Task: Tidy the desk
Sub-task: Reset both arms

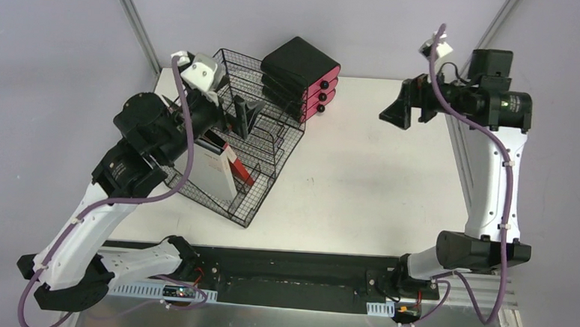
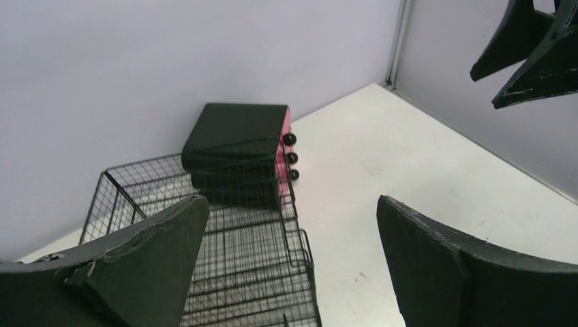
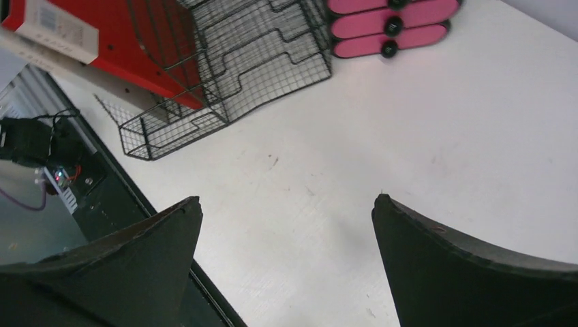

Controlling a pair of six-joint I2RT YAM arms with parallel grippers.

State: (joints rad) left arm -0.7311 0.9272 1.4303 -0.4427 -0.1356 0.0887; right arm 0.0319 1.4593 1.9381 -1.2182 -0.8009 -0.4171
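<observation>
The desk [image 1: 361,175] is a large white tabletop. At its back left stands a black wire rack [image 1: 261,151] with a white-and-red notebook [image 1: 223,167] upright in a front slot. My left gripper [image 1: 248,115] hovers above the rack, open and holding nothing. In the left wrist view the left gripper [image 2: 292,201] frames the rack [image 2: 238,259] and bare desk [image 2: 409,157]. My right gripper [image 1: 394,113] hangs high over the desk's back right, open and holding nothing. The right wrist view has only desk [image 3: 409,122] between the fingers of the right gripper [image 3: 286,199].
A black drawer unit with pink fronts [image 1: 303,78] sits behind the rack, touching it. The right wrist view shows the rack [image 3: 252,61], the notebook [image 3: 102,34] and the pink drawer fronts [image 3: 395,20]. The black base rail [image 1: 289,272] runs along the near edge.
</observation>
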